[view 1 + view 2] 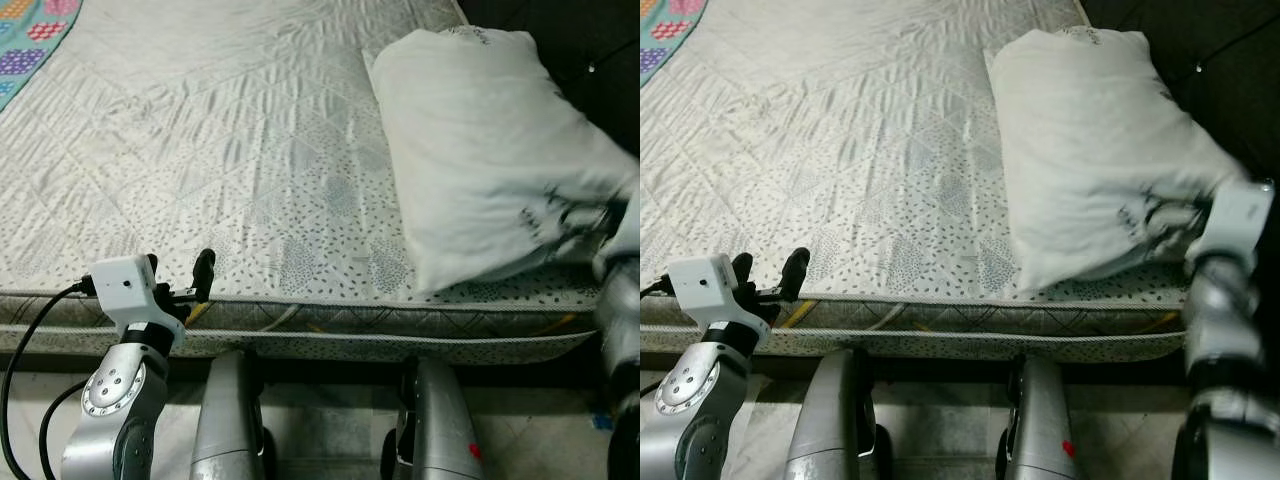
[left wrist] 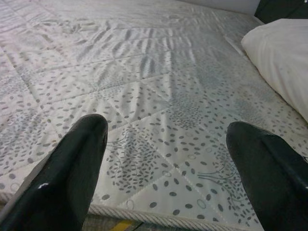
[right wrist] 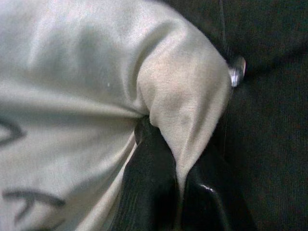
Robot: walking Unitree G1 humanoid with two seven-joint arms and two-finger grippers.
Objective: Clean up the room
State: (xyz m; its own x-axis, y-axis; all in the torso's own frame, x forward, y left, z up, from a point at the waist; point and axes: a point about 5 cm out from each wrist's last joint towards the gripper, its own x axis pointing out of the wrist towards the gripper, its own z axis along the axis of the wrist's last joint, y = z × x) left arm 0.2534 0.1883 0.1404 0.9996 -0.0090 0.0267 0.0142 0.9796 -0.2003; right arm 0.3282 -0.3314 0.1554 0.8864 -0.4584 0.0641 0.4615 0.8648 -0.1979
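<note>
R pincer [image 3: 175,185] clamped on pillow [image 1: 1090,150] corner; L pincer [image 2: 166,168] wide apart, empty.

Illumination is even and moderately bright across the mattress [image 1: 250,150]; quilting ridges cast soft, shallow shadows. The area beyond the bed at 1 to 3 o'clock is near black. Motion blur smears the right gripper [image 1: 1175,222] and the adjoining pillow [image 1: 480,140] corner at 3 o'clock. The left wrist view is sharp on fabric, with its fingers [image 2: 67,178] soft. The right wrist view is reasonably lit and mostly in focus.
</note>
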